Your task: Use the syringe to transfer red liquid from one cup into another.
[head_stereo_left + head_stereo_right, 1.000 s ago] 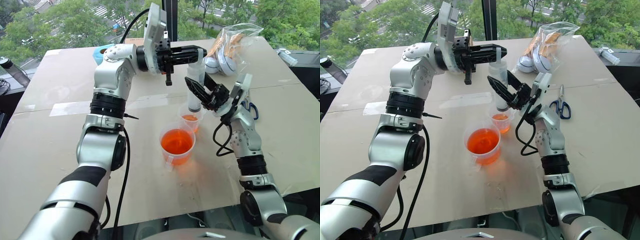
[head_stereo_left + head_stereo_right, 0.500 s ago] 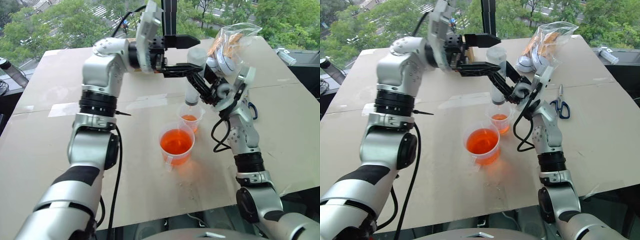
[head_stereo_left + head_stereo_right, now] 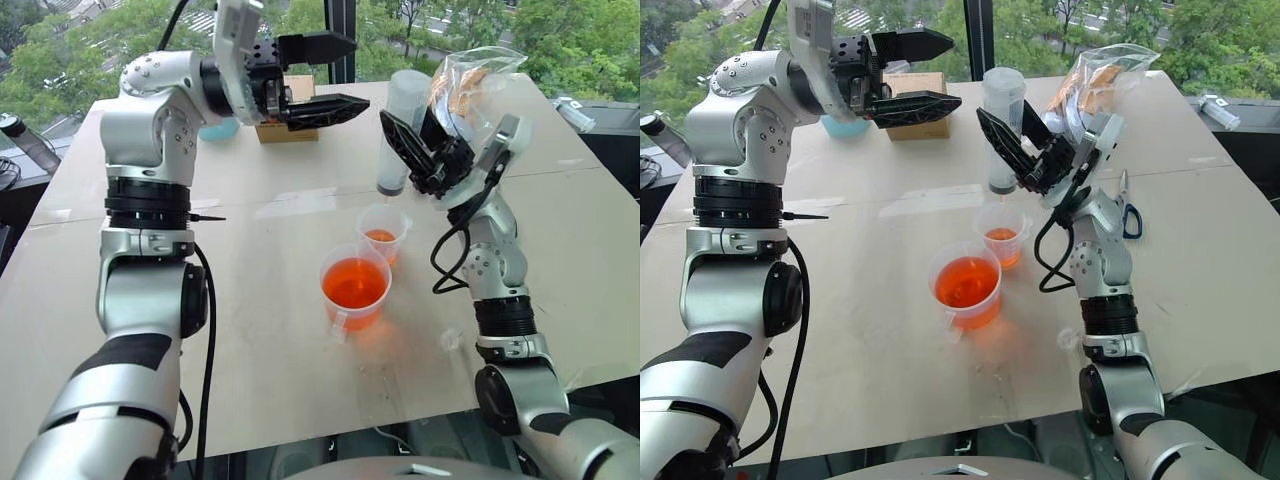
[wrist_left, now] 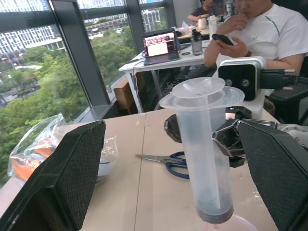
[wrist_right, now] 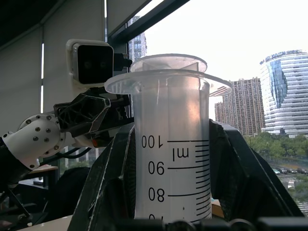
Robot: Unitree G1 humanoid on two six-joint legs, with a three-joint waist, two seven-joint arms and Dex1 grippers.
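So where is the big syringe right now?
The syringe is upright in the right gripper, its tip just above the small cup, beside the wide orange cup.

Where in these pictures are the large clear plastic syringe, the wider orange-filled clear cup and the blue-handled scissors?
Large clear plastic syringe (image 3: 1001,130), right eye view, on the middle of its barrel.
Wider orange-filled clear cup (image 3: 354,306), left eye view, on its front wall.
Blue-handled scissors (image 4: 174,167), left wrist view, on the handle loop.

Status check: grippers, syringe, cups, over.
Left gripper open, clear of plunger. Right gripper shut on syringe, upright above small cup. Wide cup of red liquid beside it. Nothing in the way.
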